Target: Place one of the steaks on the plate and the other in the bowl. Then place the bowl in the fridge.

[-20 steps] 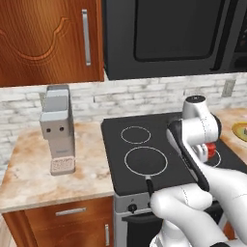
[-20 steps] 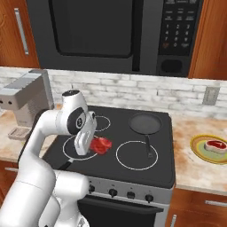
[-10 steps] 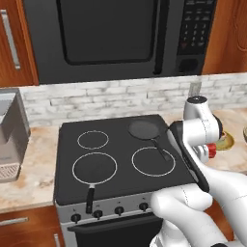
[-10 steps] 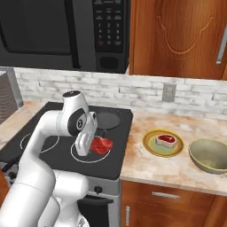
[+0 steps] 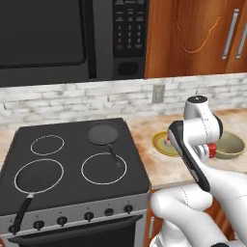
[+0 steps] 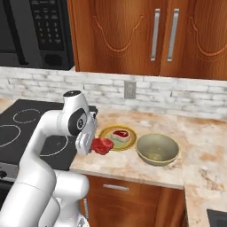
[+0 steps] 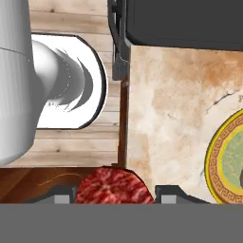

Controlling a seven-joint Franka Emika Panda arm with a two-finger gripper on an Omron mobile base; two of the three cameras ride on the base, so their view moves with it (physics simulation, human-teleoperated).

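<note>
While held clear of the counter (image 6: 133,166), 1 steak (image 6: 102,146) hangs pinched in the gripper (image 6: 94,145), just left of the plate (image 6: 105,137) and above the counter's front edge. Item: raw red meat, flat, rounded, flecked with pale marbling; in the hand view it sits between the 2 dark fingertips (image 7: 57,197).

Second steak (image 6: 119,135): red with a pale rim, lying flat on the plate, which is yellow-rimmed with a greenish centre and a dark patterned band.

Bowl (image 6: 157,149): wide, round, olive-tan, thin rim, upright on the counter just right of the plate, nothing visible inside.

Nearby: black stovetop (image 5: 72,161) with 2 dark pans (image 5: 102,133); microwave (image 5: 72,38) above, its keypad markings too small to read; wall outlet (image 6: 129,89) on the pale brick backsplash. No legible brand or label on any item.
</note>
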